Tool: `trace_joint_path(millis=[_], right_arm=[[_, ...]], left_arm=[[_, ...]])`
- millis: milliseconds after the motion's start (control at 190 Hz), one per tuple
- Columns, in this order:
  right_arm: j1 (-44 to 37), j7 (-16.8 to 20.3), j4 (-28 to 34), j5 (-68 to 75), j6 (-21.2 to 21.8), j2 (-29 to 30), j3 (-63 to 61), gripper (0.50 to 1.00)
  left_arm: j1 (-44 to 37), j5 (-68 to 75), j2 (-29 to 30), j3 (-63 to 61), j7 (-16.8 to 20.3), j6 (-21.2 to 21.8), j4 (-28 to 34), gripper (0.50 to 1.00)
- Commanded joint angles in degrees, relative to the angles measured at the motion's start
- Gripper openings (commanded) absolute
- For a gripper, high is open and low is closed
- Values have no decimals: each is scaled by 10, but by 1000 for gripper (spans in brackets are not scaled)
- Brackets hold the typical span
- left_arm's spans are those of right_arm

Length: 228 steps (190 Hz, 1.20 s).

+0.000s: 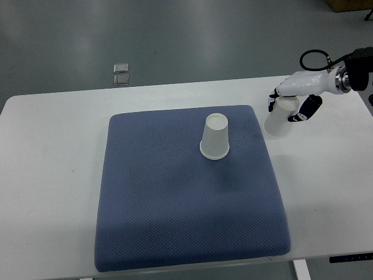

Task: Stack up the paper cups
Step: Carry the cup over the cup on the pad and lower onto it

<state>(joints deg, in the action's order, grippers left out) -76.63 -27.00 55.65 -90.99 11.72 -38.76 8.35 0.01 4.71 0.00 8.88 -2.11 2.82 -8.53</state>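
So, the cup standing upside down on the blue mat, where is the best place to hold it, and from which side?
Probably around the side wall of the cup, at mid height, coming from the right. It stands mouth down on the mat, so there is no open rim to pinch, and its sides are free. The right hand is already closed on another cup.

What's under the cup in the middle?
The cup stands upside down on the blue mat, which lies on the white table. Whether anything hides inside it cannot be seen. The right robot hand holds another cup.
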Motion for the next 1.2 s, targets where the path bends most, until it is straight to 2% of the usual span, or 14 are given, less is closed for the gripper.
trace_joint_path(millis=[0,279,537,873,1194], right_arm=[[-34,-1,11,0,18,-1,0,619],[-118,0,57,2,61,7,0,621],[-154,0,98,6,89,33,-1,623],[-178,-1,98,27,102,101,-1,627],[-165,-1,93,35,110,113,0,629]], left_arm=[[0,0,0,0,0,0,0,1000],[0,0,0,0,0,0,0,1000],[0,-1,0,0,0,0,0,1000],[0,-1,0,0,0,0,0,1000],[0,0,0,0,0,0,0,1000]])
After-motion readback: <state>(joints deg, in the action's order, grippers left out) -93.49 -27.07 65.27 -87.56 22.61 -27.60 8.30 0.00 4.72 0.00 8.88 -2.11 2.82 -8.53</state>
